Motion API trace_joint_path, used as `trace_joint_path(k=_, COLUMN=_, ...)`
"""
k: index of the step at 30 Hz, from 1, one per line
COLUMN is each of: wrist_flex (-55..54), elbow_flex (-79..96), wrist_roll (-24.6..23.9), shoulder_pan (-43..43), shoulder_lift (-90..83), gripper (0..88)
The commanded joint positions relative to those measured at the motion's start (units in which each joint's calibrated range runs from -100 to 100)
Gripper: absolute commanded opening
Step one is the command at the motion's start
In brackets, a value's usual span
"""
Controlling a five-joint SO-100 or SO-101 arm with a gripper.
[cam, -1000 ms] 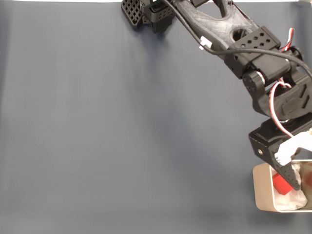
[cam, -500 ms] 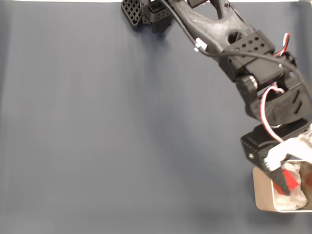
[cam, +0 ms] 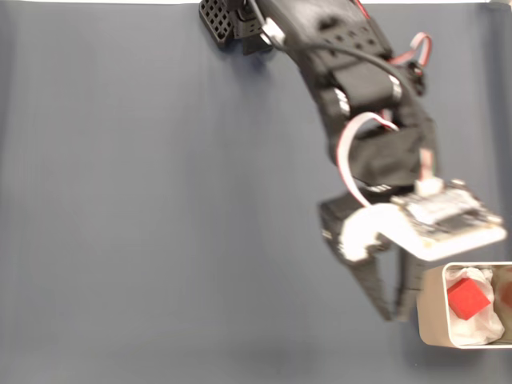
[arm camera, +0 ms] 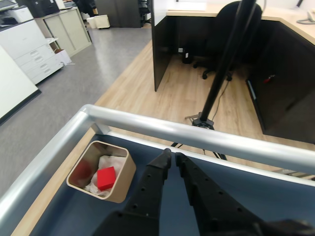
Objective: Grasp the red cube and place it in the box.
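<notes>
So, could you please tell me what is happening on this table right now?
A single robot arm is working over a dark blue table. The red cube lies in the beige box, on its white padding. The gripper hangs beside the box, outside it, holding nothing, its fingers nearly together in the wrist view.

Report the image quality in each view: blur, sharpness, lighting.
Fixed view: the arm and gripper are smeared by motion blur, while the red cube in the box looks crisp; lighting is soft and even on the blue mat. Wrist view: sharp throughout, cube and box clear, with a bright sheen along the metal table rail.
</notes>
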Motion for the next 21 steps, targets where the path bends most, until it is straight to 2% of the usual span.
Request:
trace_joint_path(k=1, wrist_flex=-1.13, elbow_flex=4.13, wrist_roll=-0.68, shoulder_pan=3.24, shoulder_lift=-9.85, gripper=0.0)
trace_joint_path(k=12, wrist_flex=-1.71, elbow_flex=28.31, wrist_roll=-0.54, shoulder_pan=10.20, shoulder_lift=-31.25, gripper=0.0)
trace_joint_path(k=21, wrist_flex=-4.00, elbow_flex=55.95, wrist_roll=-0.15, shoulder_pan=11.47, shoulder_lift=-51.61, gripper=0.0)
